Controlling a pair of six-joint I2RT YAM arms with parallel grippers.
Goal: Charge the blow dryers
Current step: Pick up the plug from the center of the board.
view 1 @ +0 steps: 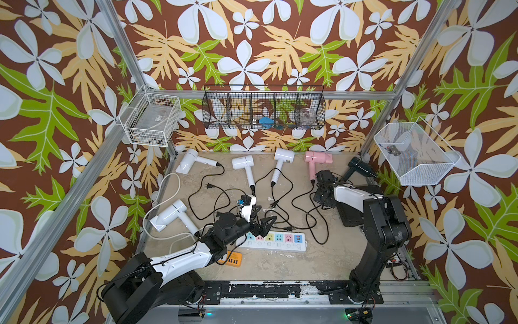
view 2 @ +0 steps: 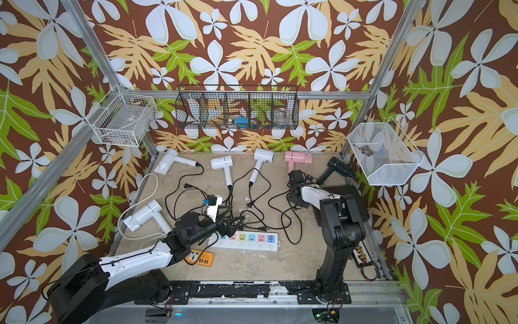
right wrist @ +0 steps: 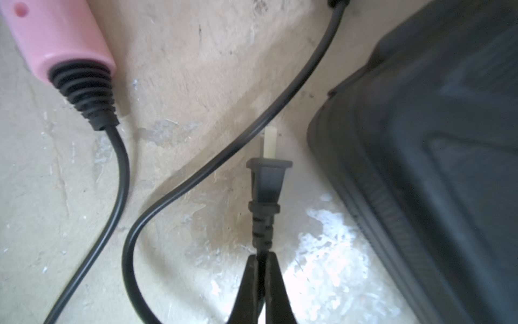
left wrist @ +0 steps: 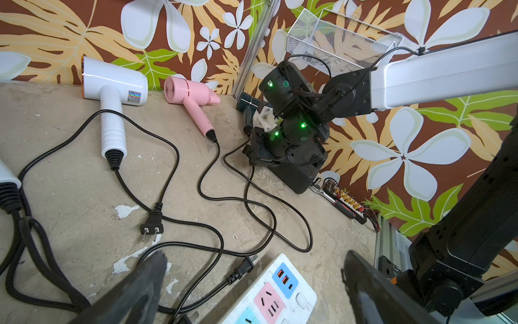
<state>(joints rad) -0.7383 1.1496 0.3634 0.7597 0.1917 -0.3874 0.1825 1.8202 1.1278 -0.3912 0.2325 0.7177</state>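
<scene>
Along the back of the table lie white blow dryers [view 1: 193, 162] [view 1: 243, 164] [view 1: 283, 158], a pink one [view 1: 318, 160] and a black one [view 1: 360, 167]. Another white one [view 1: 171, 216] lies front left. Their black cords tangle mid-table. My right gripper [right wrist: 262, 256] is shut on the cord just behind a black plug [right wrist: 267, 179], between the pink handle [right wrist: 56, 36] and the black case [right wrist: 434, 140]. Which dryer that plug belongs to I cannot tell. My left gripper [left wrist: 253, 262] hangs open above the white power strip [left wrist: 276, 297], with a loose plug [left wrist: 246, 266] below it.
An orange power strip [view 1: 229, 259] lies by my left arm. A second loose plug [left wrist: 152, 223] lies mid-table. Wire baskets hang on the walls: white [view 1: 150, 120], black [view 1: 263, 108], white mesh [view 1: 414, 153]. A thick white cable [view 1: 157, 202] loops at the left.
</scene>
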